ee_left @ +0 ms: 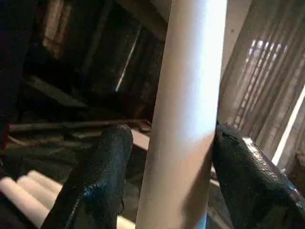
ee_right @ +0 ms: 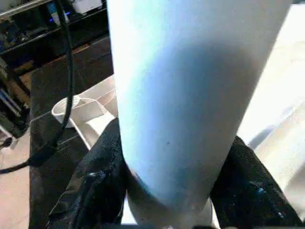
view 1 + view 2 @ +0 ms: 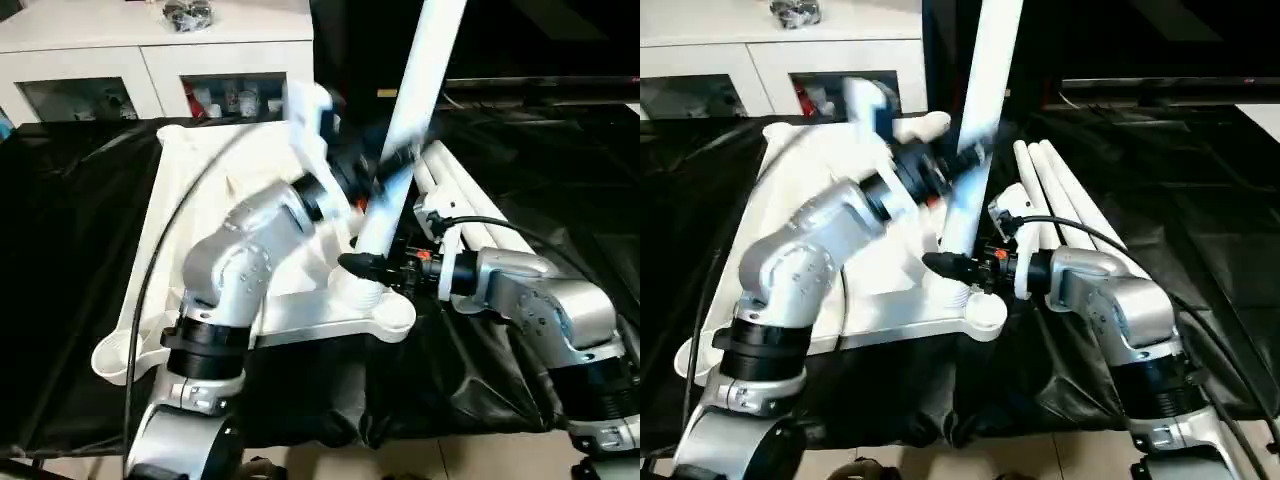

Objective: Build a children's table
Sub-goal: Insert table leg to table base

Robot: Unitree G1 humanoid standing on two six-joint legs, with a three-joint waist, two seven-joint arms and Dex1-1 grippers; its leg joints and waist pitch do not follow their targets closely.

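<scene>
The white tabletop (image 3: 200, 200) lies underside up on black cloth. One white leg (image 3: 420, 90) is held tilted with its lower end beside the near right corner socket (image 3: 385, 305). My left gripper (image 3: 385, 165) reaches across the tabletop and brackets this leg at mid-height. In the left wrist view its jaws are open around the leg (image 1: 190, 71), with one finger (image 1: 109, 162) a little apart from it and the other against it. My right gripper (image 3: 365, 265) is shut on the leg's base near the socket, both fingers (image 2: 100, 181) pressed to the leg (image 2: 181, 71).
Three more white legs (image 3: 1060, 190) lie side by side on the black cloth (image 3: 70, 220), right of the tabletop and behind my right forearm. A white cabinet (image 3: 150, 50) with glass doors stands at the back left. A black cable runs over my right wrist.
</scene>
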